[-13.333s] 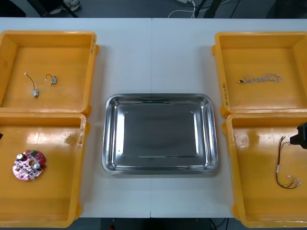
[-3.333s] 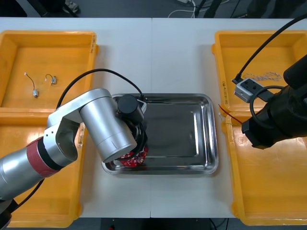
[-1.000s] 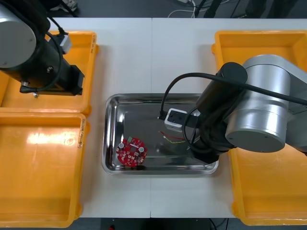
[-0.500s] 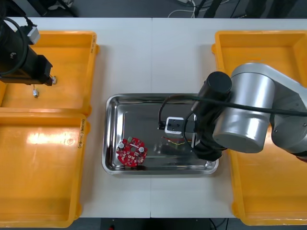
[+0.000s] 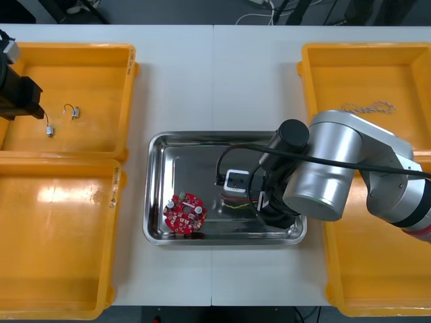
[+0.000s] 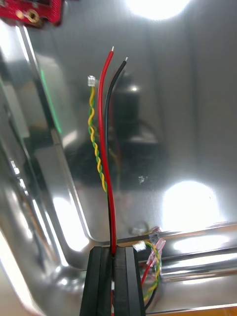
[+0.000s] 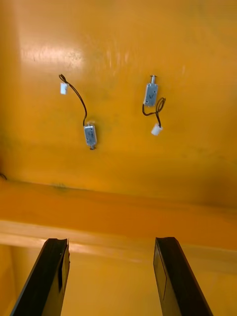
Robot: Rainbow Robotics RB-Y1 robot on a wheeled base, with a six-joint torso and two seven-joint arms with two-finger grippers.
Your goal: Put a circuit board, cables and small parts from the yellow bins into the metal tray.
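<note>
My right gripper (image 6: 113, 253) is shut on the red and yellow cable (image 6: 109, 148), low over the metal tray (image 6: 197, 123). The cable's red, black and twisted yellow wires reach out past the fingers above the shiny floor. In the front view my right arm (image 5: 316, 178) covers the tray's right half, and the cable (image 5: 236, 205) shows beside it. The round red circuit board (image 5: 184, 213) lies in the tray (image 5: 202, 145) at its near left. My left gripper (image 7: 111, 244) is open above the far left bin, short of two small metal parts (image 7: 90, 134) (image 7: 150, 94).
My left arm (image 5: 13, 94) is at the left edge of the far left yellow bin (image 5: 101, 50). A twisted blue and white cable (image 5: 367, 108) lies in the far right bin. The two near bins (image 5: 60, 256) hold nothing that I can see.
My left arm has moved left across the far left bin, uncovering both small metal parts. My right arm has shifted a little left over the tray, the cable still in its grip.
</note>
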